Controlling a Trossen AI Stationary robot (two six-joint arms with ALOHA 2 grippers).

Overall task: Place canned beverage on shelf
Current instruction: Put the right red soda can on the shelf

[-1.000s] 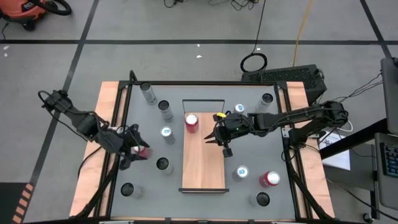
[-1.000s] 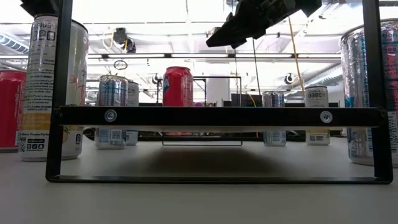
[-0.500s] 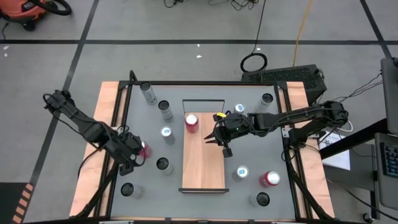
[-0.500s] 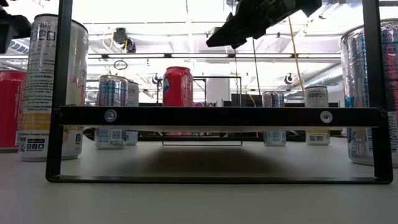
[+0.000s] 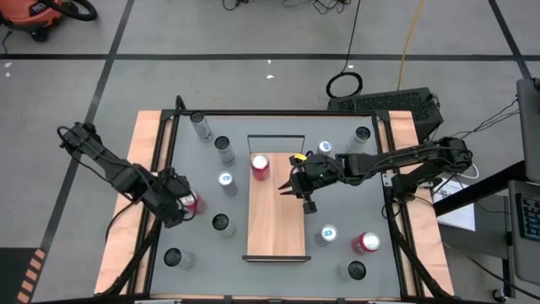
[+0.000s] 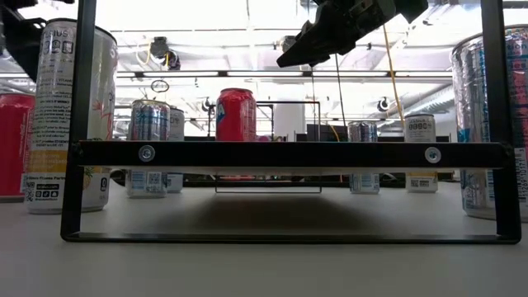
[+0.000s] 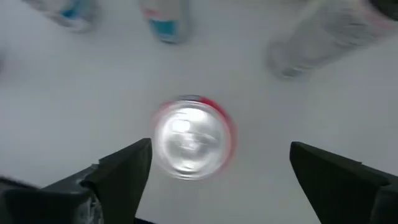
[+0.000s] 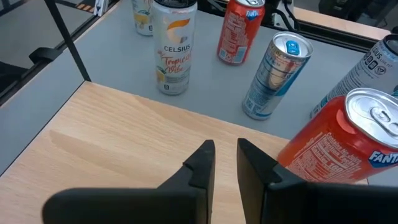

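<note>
I have the left gripper (image 5: 179, 203) over the left side of the grey tabletop (image 5: 202, 169), just inside the table's pale wooden side strip (image 5: 139, 203). In its wrist view the fingers (image 7: 121, 171) stand wide apart, holding nothing, with a red can (image 7: 193, 137) upright on the table directly below, seen top-on between them. There is bare table on all sides of that can; a blue-topped can (image 5: 225, 180) and a dark-topped can (image 5: 221, 223) stand between it and the shelf (image 5: 276, 228).

The right gripper (image 5: 296, 187) hangs above the shelf's right edge, well clear of the board in the low view. Its fingers (image 8: 202, 163) are nearly together, a thin gap between them, and empty.

One red Fanta can (image 5: 260, 166) stands on the shelf near the end with the black wire rail (image 5: 276, 138), just beside the right gripper. The rest of the board, toward the near end, lies bare. A Celsius can (image 8: 174, 46) stands just off the shelf's long edge.
</note>
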